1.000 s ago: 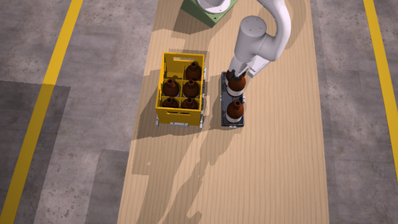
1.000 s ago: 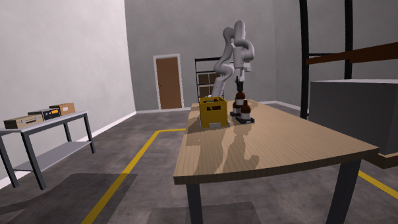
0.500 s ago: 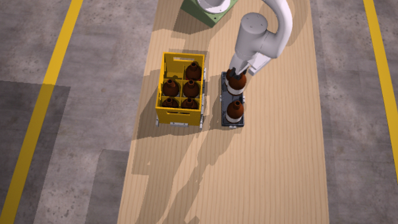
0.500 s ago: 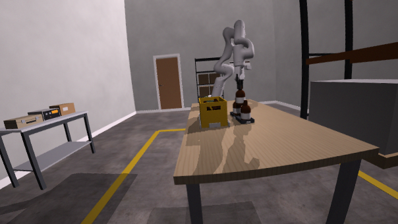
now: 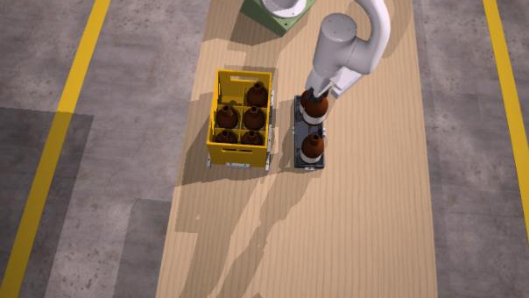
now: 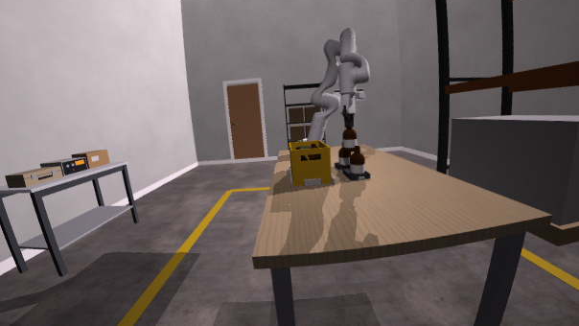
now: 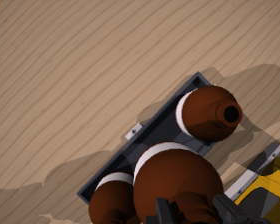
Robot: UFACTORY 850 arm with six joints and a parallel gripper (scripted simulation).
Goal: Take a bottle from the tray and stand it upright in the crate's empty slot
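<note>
Now, on the left, the crate [image 5: 238, 152] sits mid-table toward the left edge, five bottles in it, its far-left slot [image 5: 230, 91] bare. Just right of it, the tray [image 5: 309, 162] carries a near bottle [image 5: 312, 146] standing upright. Above the tray's far half, the claw [image 5: 316, 94] is clamped on a bottle's [image 5: 315, 109] neck; that bottle hangs lifted off the tray, long axis vertical, mouth up. A third bottle [image 7: 114, 211] stands in the tray beyond it.

Gripper [image 6: 348, 124] clamped on raised bottle [image 6: 349, 138] | above tray [image 6: 354, 174] with two bottles | beside yellow crate [image 6: 311, 161] on bench [image 6: 407, 203]
</note>
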